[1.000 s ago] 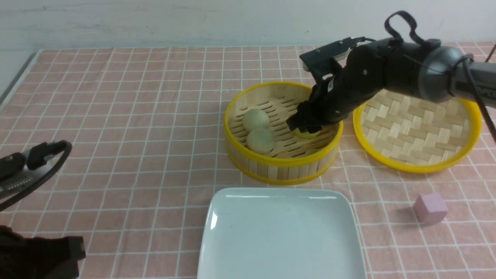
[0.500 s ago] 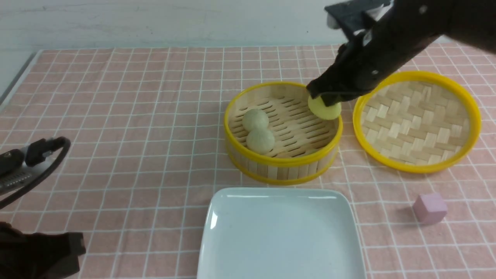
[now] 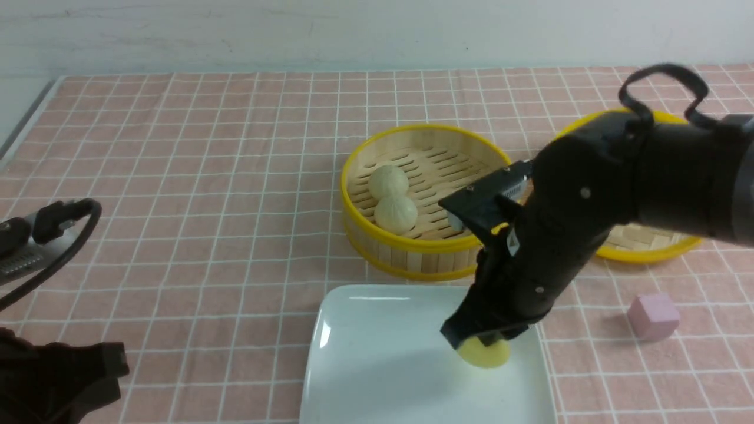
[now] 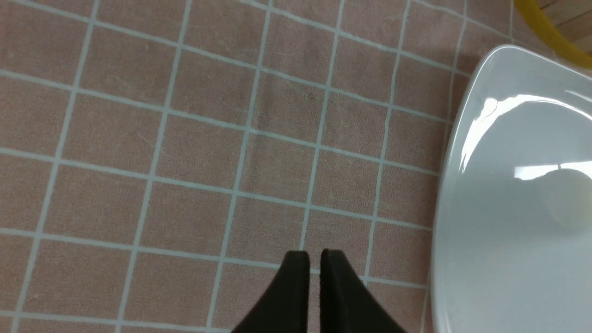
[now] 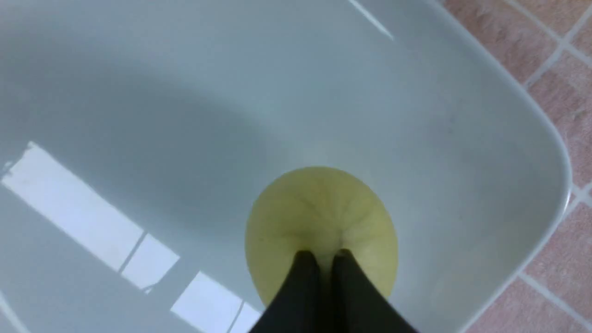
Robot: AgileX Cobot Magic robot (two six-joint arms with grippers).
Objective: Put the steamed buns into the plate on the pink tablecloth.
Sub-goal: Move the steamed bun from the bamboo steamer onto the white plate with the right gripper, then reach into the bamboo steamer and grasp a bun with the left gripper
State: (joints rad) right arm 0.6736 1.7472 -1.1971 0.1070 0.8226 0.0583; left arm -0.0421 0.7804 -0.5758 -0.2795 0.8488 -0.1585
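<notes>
My right gripper (image 3: 480, 341) is shut on the yellow steamed bun (image 3: 484, 355), pinching its pleated top (image 5: 319, 208). It holds the bun low over the right part of the white plate (image 3: 377, 365); I cannot tell whether the bun touches it. Two beige steamed buns (image 3: 389, 181) (image 3: 396, 213) lie side by side in the bamboo steamer basket (image 3: 412, 247). In the left wrist view my left gripper (image 4: 314, 259) is shut and empty above the pink tablecloth (image 4: 185, 162), beside the plate's edge (image 4: 462, 185).
The woven lid (image 3: 642, 237) lies behind my right arm, mostly hidden. A small pink cube (image 3: 654, 317) sits right of the plate. My left arm (image 3: 35, 259) hangs at the near left corner. The table's left edge runs at the far left.
My right gripper closed on the yellow bun in the basket, lifted it out and carried it forward and down over the plate. The left arm barely shifted.
</notes>
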